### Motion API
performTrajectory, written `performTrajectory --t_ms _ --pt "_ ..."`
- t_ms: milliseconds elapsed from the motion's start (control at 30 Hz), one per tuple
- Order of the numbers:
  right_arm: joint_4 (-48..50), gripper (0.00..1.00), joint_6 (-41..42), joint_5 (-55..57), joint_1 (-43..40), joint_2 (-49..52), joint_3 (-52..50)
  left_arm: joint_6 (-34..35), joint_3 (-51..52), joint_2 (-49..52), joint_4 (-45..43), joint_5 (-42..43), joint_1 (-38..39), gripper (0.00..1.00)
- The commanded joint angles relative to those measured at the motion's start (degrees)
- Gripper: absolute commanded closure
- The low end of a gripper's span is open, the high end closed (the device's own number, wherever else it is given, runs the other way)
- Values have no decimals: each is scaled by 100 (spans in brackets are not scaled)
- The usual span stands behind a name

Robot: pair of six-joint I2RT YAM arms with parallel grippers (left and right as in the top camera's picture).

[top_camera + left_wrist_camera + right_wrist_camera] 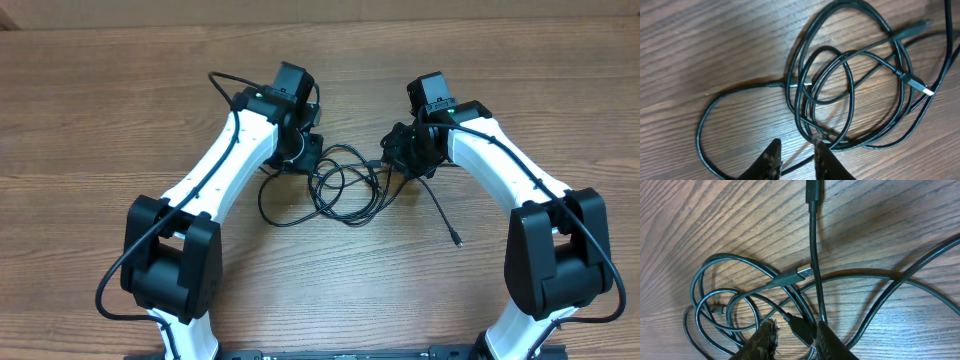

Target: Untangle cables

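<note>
The cables [345, 190] lie as a knot of thin black loops on the wooden table between my two arms, and one tail runs out to a small plug [456, 241]. My left gripper [305, 160] hangs at the knot's left edge. In the left wrist view the left gripper [796, 142] stands a little open, with one strand [800, 165] crossing the gap low down and the loops [850, 85] just beyond. My right gripper [395, 158] is at the knot's right edge. In its own view the right gripper [796, 325] is empty, with a black plug [801, 329] on the table below the fingers.
A silver-tipped plug [925, 90] lies loose at the right of the loops, and the right wrist view shows a silver-tipped plug [804, 272] too. A black connector [813, 190] rests further out. Bare wood table [120, 90] surrounds the knot. The arm bases stand at the near edge.
</note>
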State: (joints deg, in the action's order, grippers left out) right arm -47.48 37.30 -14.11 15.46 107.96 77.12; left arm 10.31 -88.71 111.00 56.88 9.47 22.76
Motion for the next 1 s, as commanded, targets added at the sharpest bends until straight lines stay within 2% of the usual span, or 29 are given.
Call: performTrajectory --t_ms 0,233,400,567,800,967 --pt "15 75 -33 59 -4 57 -31 -81 330 -63 -177 -87 74 74" --pt "-85 75 -33 57 -4 57 -31 367 1132 -63 -1097 -87 142 72" --pt "-282 75 -37 59 -2 90 -31 546 1530 -63 -1779 -103 142 80" --pt "-431 75 -92 55 0 328 -33 702 1539 -63 -2013 -109 149 80" --pt "-525 71 -1123 -487 223 435 -68 826 1600 -63 -2118 -118 168 84" --pt "-671 69 -1123 -481 466 435 -107 1143 1786 -63 -2337 -310 168 84"
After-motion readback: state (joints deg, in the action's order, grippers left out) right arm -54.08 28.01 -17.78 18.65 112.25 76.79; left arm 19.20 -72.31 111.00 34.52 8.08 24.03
